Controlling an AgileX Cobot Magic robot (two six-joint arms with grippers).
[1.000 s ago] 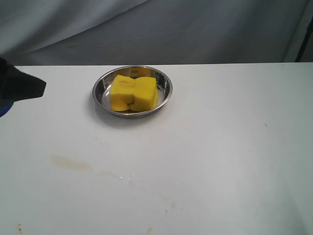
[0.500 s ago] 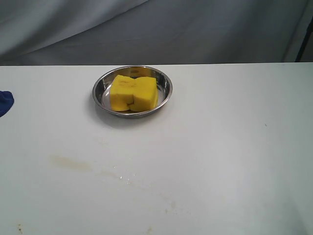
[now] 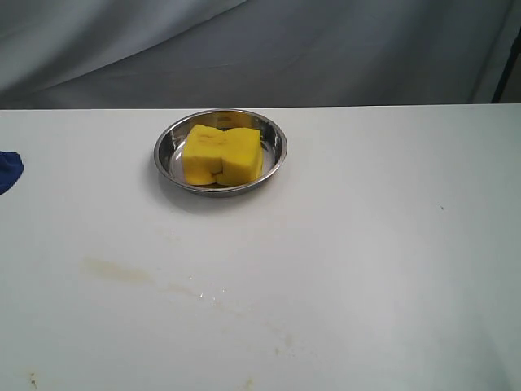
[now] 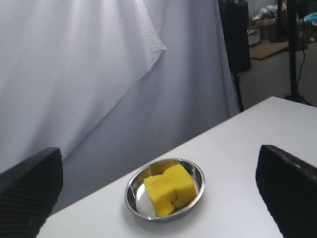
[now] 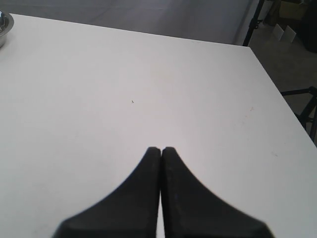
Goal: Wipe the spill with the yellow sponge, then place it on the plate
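The yellow sponge (image 3: 222, 154) lies inside the plate (image 3: 275, 151), a shiny steel dish at the back of the white table. The left wrist view shows the same sponge (image 4: 169, 189) in the plate (image 4: 133, 197), some way off. My left gripper (image 4: 159, 150) is open, its two black fingers (image 4: 30, 191) far apart with nothing between them. My right gripper (image 5: 161, 148) is shut on nothing above bare table. A faint tan smear (image 3: 116, 270) with tiny specks marks the spill spot at front left. Neither gripper shows in the exterior view.
A blue object (image 3: 8, 169) pokes in at the table's left edge. A grey cloth backdrop (image 3: 326, 49) hangs behind the table. The right wrist view catches a sliver of the plate's rim (image 5: 3, 22) and the table's far right edge.
The black gripper part at the left edge of the exterior view one second ago has moved out of sight. Sponge and plate have not moved.
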